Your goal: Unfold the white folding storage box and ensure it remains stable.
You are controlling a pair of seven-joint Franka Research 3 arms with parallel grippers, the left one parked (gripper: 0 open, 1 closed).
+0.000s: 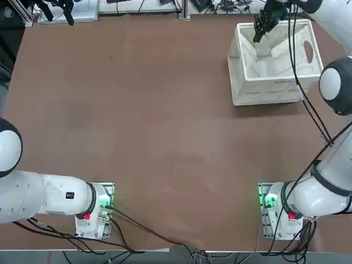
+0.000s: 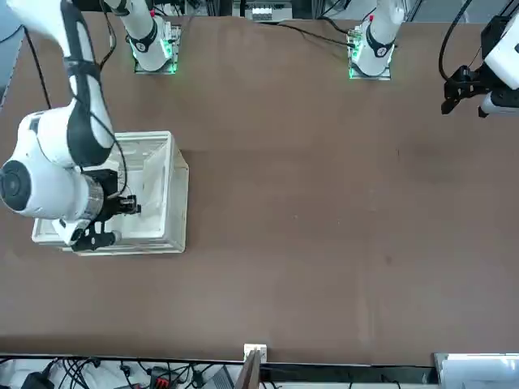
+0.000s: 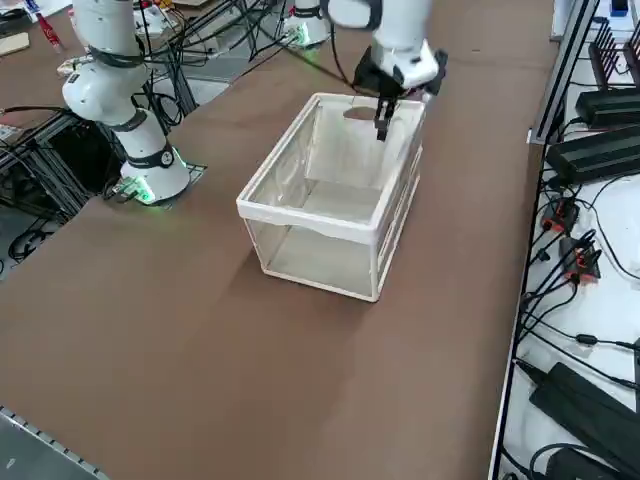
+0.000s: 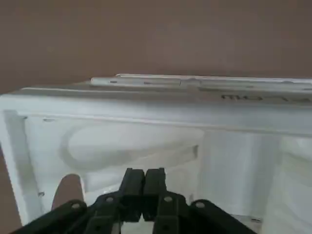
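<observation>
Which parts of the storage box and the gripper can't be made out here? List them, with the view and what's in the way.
- white folding storage box: in the front view the right arm covers its left half.
- Box floor: whether the inner panels are locked flat cannot be told in the top view.
- right gripper: fingers shut, tips inside the box; whether they touch a panel is unclear in the wrist view.

Off-white plastic storage box (image 3: 330, 215) with ribbed panels; matt brown table (image 1: 154, 126).

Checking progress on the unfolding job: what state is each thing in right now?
white folding storage box: standing open on the table, long walls up, one inner panel leaning inward.
right gripper: fingers shut, empty, poised just inside the box at its far end.
</observation>
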